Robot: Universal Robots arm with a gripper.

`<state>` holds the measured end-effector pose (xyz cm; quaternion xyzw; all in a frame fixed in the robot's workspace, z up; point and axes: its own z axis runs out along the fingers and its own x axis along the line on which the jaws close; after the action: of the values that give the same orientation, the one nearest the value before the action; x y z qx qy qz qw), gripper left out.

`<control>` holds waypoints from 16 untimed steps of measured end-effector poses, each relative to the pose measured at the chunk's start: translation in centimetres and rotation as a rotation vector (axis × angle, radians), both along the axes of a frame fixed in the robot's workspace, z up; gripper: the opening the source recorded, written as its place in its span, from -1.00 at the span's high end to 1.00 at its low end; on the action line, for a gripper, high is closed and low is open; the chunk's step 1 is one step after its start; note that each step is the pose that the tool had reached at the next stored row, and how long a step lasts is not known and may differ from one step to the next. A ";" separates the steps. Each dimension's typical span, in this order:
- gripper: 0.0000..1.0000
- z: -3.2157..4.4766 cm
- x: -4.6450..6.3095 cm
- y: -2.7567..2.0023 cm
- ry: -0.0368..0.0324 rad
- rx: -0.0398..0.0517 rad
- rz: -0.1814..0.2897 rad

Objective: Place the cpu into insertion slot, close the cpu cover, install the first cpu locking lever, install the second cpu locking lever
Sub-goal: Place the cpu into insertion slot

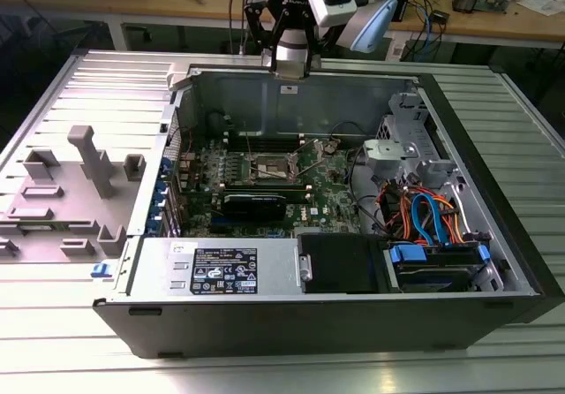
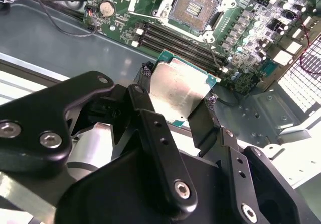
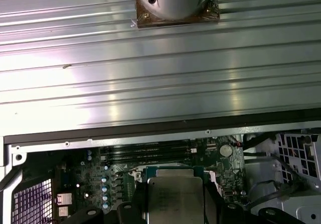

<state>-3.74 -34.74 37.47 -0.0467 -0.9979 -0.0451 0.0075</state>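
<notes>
My gripper (image 2: 178,91) is shut on the cpu (image 2: 181,88), a flat square chip with a dull silver top and a green edge, pinched between the two black fingers (image 2: 145,83). In the first wrist view the cpu (image 3: 175,199) hangs in front of the green board. The insertion slot (image 2: 193,8) lies uncovered on the board, its dark pin field showing inside a metal rim, some way beyond the chip. In the exterior view the gripper (image 1: 291,69) hovers over the case's back wall, above and behind the insertion slot (image 1: 269,169). I cannot make out the cpu cover.
The open computer case (image 1: 494,235) lies on a ribbed metal table (image 1: 53,306). Long black memory slots (image 2: 170,40) run beside the socket. A power supply (image 1: 221,266), drive bay and coloured cables (image 1: 424,217) fill the case's near side. Grey fixtures (image 1: 88,160) stand at the exterior view's left.
</notes>
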 end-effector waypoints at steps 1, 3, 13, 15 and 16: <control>-0.08 -0.01 0.0 -0.01 0.0000 -0.0001 -0.007; -0.08 -0.03 0.0 -0.02 0.0001 0.0000 -0.024; -0.08 -0.04 0.0 -0.14 0.0001 -0.0001 -0.034; -0.08 -0.06 0.0 -0.23 0.0000 0.0000 -0.035; -0.08 -0.06 0.0 -0.23 0.0001 0.0000 -0.035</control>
<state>-3.74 -34.98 37.41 -0.0641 -0.9969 -0.0453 0.0068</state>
